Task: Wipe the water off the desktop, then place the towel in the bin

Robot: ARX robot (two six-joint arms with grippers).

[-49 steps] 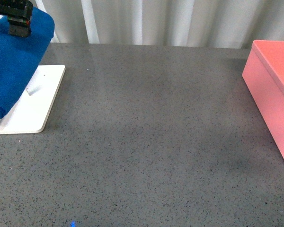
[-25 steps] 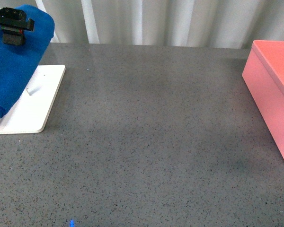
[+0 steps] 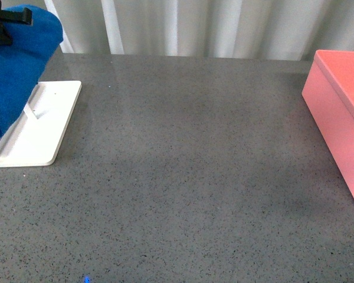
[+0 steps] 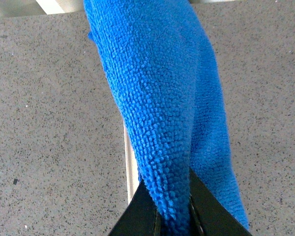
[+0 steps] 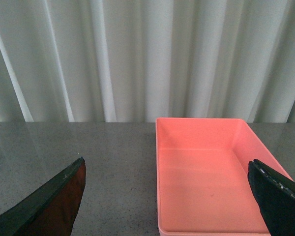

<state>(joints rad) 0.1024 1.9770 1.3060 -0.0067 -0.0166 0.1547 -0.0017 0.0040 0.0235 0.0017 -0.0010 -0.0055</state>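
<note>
The towel (image 3: 15, 76) hangs at the far left edge of the front view, raised above the tabletop (image 3: 189, 165). It drapes down in one thick fold. Its lower part lies in front of the left portion of a flat white tray (image 3: 50, 127). I cannot tell whether the cloth touches the tray.

The left gripper (image 3: 0, 26) holds the towel at its top. In the left wrist view the two black fingers (image 4: 137, 216) are closed tight on a bunched fold of the towel (image 4: 162, 98). The rest of the cloth trails away from the gripper (image 4: 173, 221) over speckled grey stone.

A short pale rod (image 3: 30, 110) stands on the tray, just beside the edge of the towel. The tray rests flat on the tabletop near its left side.

The bin (image 3: 342, 112) sits on the tabletop at the far right, well apart from the towel and the tray. In the right wrist view the bin (image 5: 206, 182) is seen from above and its inner floor is in view.

The right gripper (image 5: 165, 162) has its fingers (image 5: 49, 201) spread wide, with nothing clamped between them. It is pointed toward the bin.

A pale pleated curtain (image 3: 194, 26) runs along the far edge of the tabletop.
</note>
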